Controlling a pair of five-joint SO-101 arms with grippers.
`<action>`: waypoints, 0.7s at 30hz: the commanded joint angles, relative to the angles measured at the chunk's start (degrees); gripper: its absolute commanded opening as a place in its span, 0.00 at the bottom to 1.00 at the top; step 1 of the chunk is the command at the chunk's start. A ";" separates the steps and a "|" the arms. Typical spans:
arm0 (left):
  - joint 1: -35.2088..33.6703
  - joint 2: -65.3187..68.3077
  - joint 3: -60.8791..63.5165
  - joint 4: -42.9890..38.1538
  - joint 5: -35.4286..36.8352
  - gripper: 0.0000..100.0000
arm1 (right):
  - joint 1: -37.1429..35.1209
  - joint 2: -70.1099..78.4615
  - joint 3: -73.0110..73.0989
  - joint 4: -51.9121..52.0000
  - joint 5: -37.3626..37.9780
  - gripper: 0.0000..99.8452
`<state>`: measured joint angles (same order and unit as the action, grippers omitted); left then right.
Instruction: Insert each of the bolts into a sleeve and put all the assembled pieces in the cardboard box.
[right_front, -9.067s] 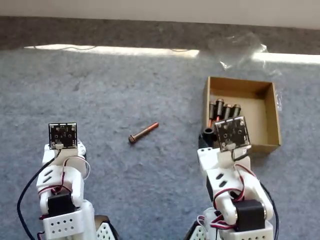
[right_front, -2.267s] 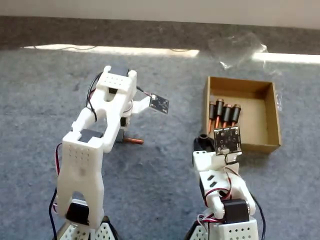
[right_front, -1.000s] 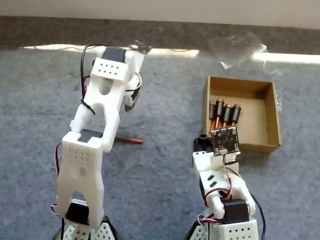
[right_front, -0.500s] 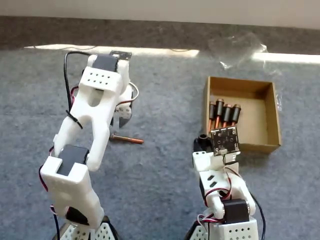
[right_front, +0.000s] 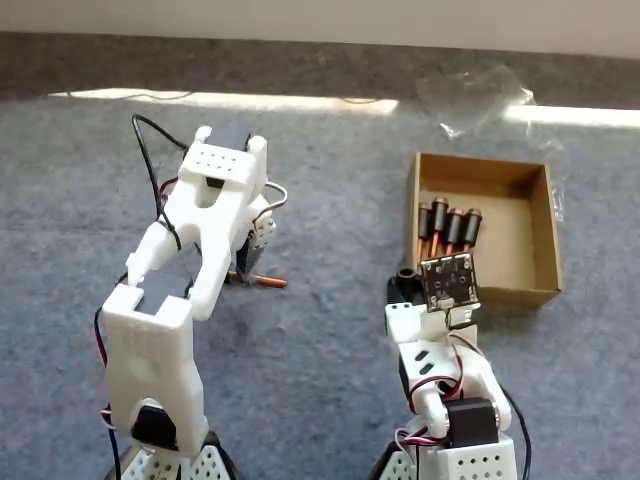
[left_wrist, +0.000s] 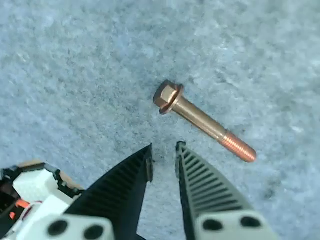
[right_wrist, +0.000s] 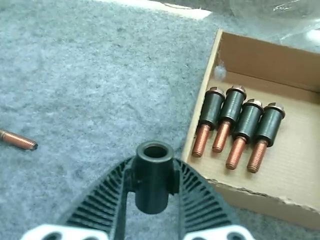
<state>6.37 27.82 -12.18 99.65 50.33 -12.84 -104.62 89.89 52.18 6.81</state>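
A copper bolt (left_wrist: 202, 121) lies loose on the grey carpet, left of centre (right_front: 264, 281). My left gripper (left_wrist: 164, 148) hovers just short of its head, slightly open, with nothing between the fingers. In the high view it sits at the bolt's left end (right_front: 243, 268). My right gripper (right_wrist: 151, 175) is shut on a black sleeve (right_wrist: 151, 182), held upright with its bore showing, just left of the cardboard box (right_front: 480, 163). Several assembled bolt-and-sleeve pieces (right_wrist: 235, 125) lie side by side in the box (right_wrist: 265, 60). The loose bolt's threaded tip (right_wrist: 17, 140) shows in the right wrist view.
A crumpled clear plastic bag (right_front: 475, 95) lies behind the box. A bright strip of light runs along the carpet's far edge. Open carpet lies between the two arms and to the far left.
The left arm has pulled back from its far reach and come down over the bolt's head end. Since the earliest frame the bolt has turned from diagonal to nearly level. The right arm has lowered.
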 joint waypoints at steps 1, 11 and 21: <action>-1.36 0.04 -2.86 0.53 10.29 0.08 | 0.57 -0.57 -0.57 -2.07 0.62 0.00; -2.86 0.40 -4.62 -0.79 13.27 0.08 | 0.57 -0.57 -0.57 -2.07 0.70 0.00; -0.92 0.40 1.36 -7.82 15.03 0.08 | 0.57 -0.57 -0.57 -2.07 0.79 0.00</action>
<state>4.26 28.88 -11.91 94.81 64.66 -12.84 -104.62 89.89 52.18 6.81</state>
